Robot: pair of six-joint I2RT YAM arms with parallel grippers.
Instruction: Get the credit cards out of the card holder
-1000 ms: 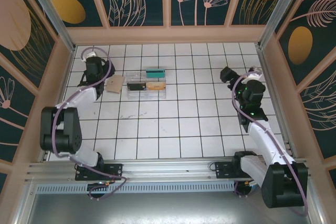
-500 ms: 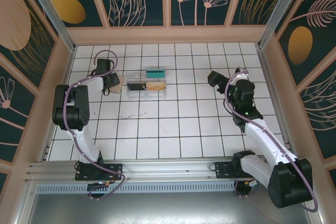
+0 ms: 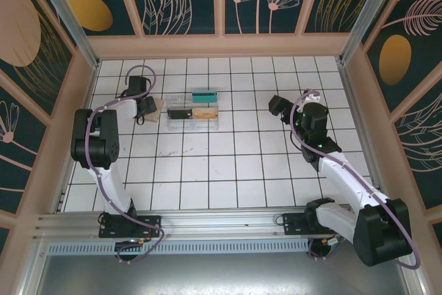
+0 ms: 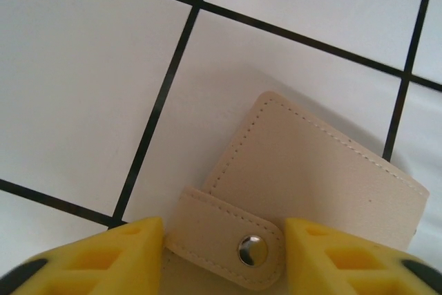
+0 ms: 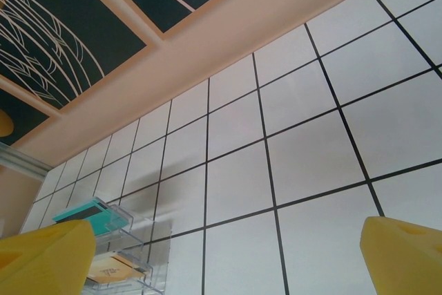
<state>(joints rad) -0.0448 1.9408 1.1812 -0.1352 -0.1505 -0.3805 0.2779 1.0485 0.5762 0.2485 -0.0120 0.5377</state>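
Note:
The tan card holder lies folded shut on the white tiles, its snap strap fastened. My left gripper stands over it, with one yellow finger against each end of the strap. From above, the left gripper covers most of the card holder, far left. A teal credit card, a black one and a tan-gold one lie in the clear tray. My right gripper hangs open and empty over bare tiles, right of the tray.
In the right wrist view the clear tray shows at lower left with the teal card and the tan-gold card. The tan wall base borders the far side. White tiles spread between the arms.
My left arm swung in and its gripper came onto the card holder, the jaws narrowing around the strap. My right gripper moved left toward the tray, still wide open.

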